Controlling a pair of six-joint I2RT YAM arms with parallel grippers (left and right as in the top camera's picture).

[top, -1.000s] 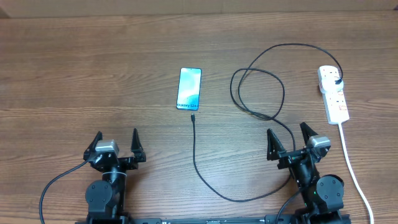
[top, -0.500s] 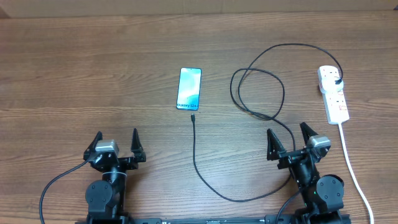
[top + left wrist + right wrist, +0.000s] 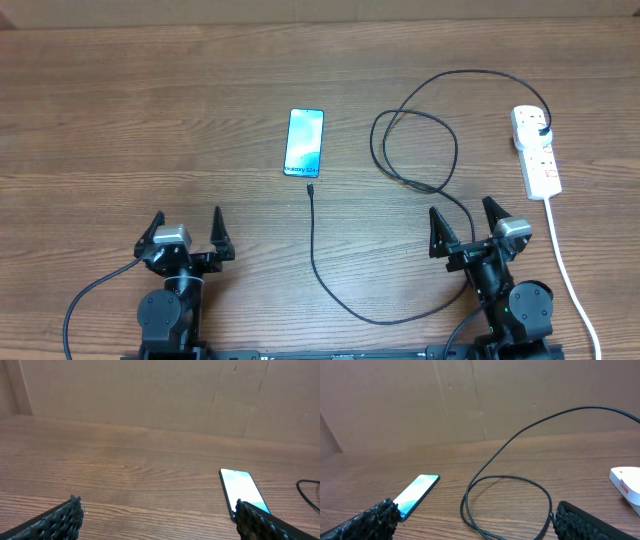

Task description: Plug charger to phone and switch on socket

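Phone [image 3: 304,143] lies flat with its screen lit, just above the centre of the overhead frame, its lower short edge facing the arms. The charger's connector tip [image 3: 311,188] sits just below that edge, near it but apart and roughly in line with it. The black cable [image 3: 313,250] runs down the frame, curves right along the lower middle, then loops up to a black plug [image 3: 541,130] that appears already seated in the socket [image 3: 537,158] at the upper right. The left gripper [image 3: 188,216] at lower left and the right gripper [image 3: 460,207] at lower right each have their fingers spread wide and hold nothing.

I judge the step in hand to be picking up the connector. The left gripper looks better placed for it. It should pinch the cable right behind the tip, so the tip stays stiff and lined up with the phone's lower edge. The phone is light and will likely slide when pushed, so bracing its upper edge with the right gripper would help. Push in slowly along the phone's long axis. The socket switch comes afterwards; its red marks [image 3: 546,170] are too small to read.
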